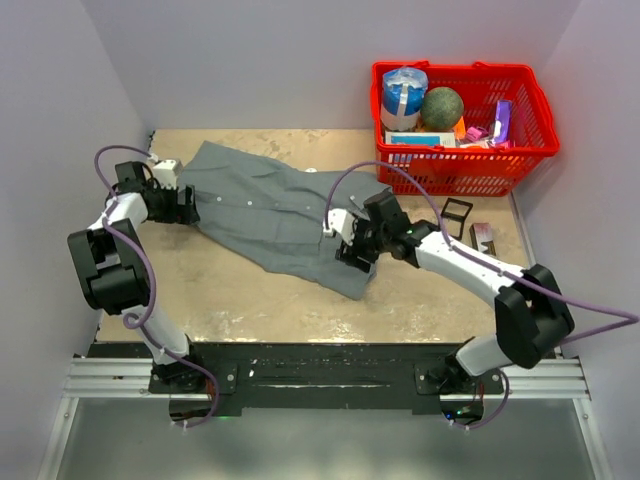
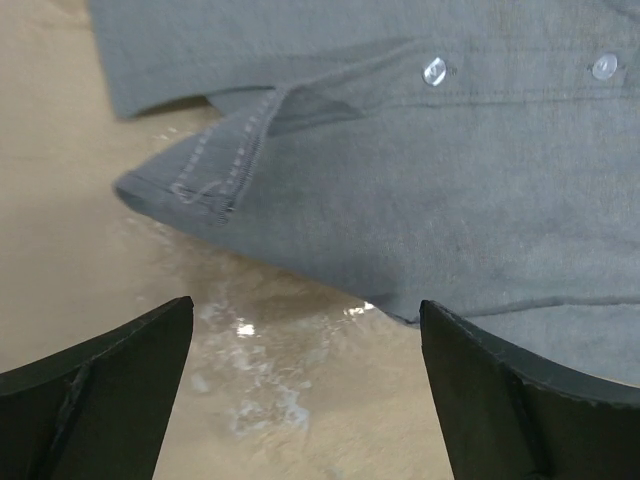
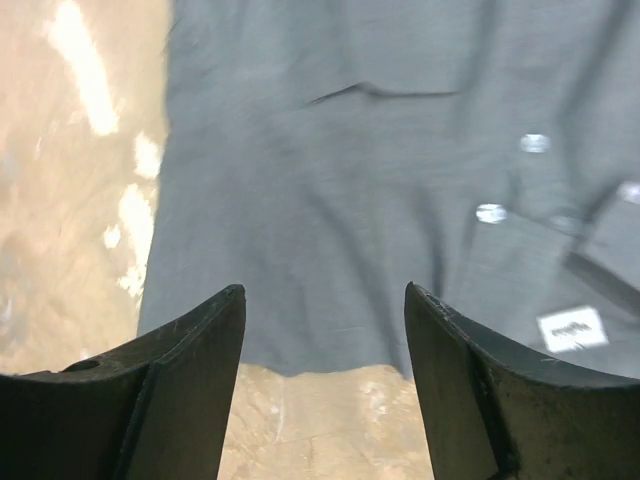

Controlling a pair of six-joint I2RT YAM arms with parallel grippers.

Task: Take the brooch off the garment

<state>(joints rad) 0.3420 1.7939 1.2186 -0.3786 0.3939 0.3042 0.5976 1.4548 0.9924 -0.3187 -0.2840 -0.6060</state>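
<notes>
The left tool [image 2: 305, 335] is released: its own camera shows the two dark fingers [image 2: 100, 400] spread wide with only bare table [image 2: 80, 250] between them. Just ahead of the tips lies the grey shirt [image 2: 450, 200], one stitched edge [image 2: 220, 170] folded back on itself. Two pale buttons [image 2: 434, 71] sit in a row farther up the cloth. Little of this detail shows from above. There the left tool [image 1: 185, 205] is only a dark shape at the shirt's left edge, near the table's far left corner.

The right tool [image 3: 325, 300] is also released, its fingers [image 3: 180, 400] apart and holding nothing. They hang over the shirt's near edge, where cloth gives way to table [image 3: 60, 250]. Only this wrist view shows a pocket opening [image 3: 380, 92], three buttons [image 3: 490, 212] and a white label [image 3: 572, 328] at the right.

The top view alone shows the whole layout. The shirt [image 1: 270, 210] lies flat and slantwise across the table [image 1: 250, 300], and the right tool [image 1: 352, 250] is above its near right end. A red basket [image 1: 470, 170] stands at the far right corner, holding a green ball [image 1: 442, 107] and packets. The brooch cannot be made out in any view.
</notes>
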